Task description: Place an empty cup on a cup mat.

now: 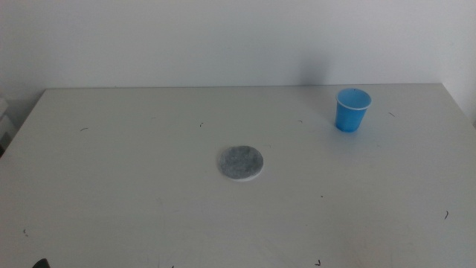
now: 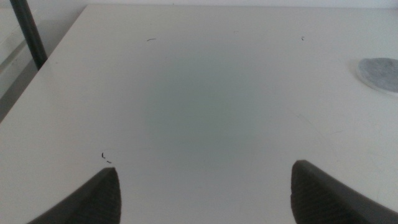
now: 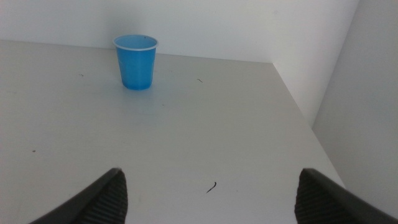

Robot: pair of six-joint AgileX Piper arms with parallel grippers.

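Cup mat [image 2: 380, 73]: cut off by the left wrist picture's edge, only part showing.
Left gripper [image 2: 205, 186], right gripper [image 3: 211, 190]: only jaw tips visible in wrist views; just the left one's tip visible in middle view.

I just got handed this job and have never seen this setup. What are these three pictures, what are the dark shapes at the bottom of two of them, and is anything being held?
The wide picture looks down over a white table. On it stands a blue cup, upright, at the far right, and a round grey cup mat lies near the middle, well apart from the cup.

The other two pictures come from cameras on the two robot arms' wrists. The dark shapes are each arm's own jaws. The left gripper is open over bare table, with the mat at the picture's edge. The right gripper is open too and faces the cup from a distance.

Nothing is held. Both arms are near the table's front edge.
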